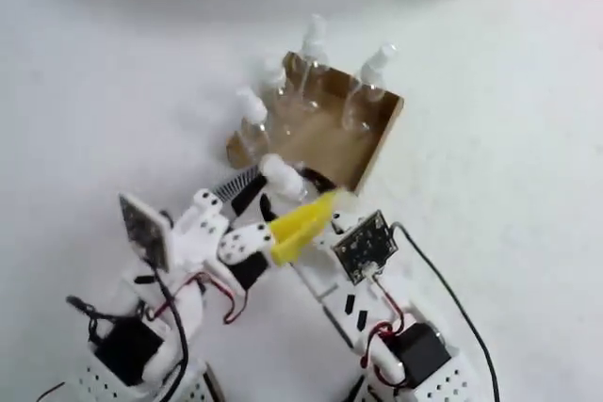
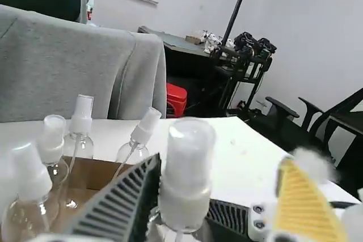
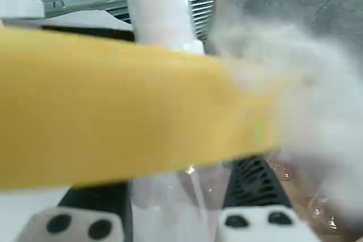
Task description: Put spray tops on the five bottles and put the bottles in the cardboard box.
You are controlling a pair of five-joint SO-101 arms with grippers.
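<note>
White tabletop runs under both arms, with grey upholstery along its far edge and a desk and black chairs in the room beyond.

The left arm rises from the near left corner and stretches forward to the near wall of the cardboard box (image 1: pixel 382 143). Its left gripper (image 1: pixel 276 183) is open around the fifth bottle (image 2: pixel 186 168). The right gripper's black ribbed fingers (image 2: pixel 122 202) press the clear body from both sides, and the bottle stands upright with a white spray top on, just outside the box.

The right arm comes from the near right corner with its wrist turned toward the other arm. The white right gripper (image 1: pixel 316 210) is clenched on the held bottle.

Four bottles (image 1: pixel 314 44) stand upright inside the box, each with a spray top.
</note>
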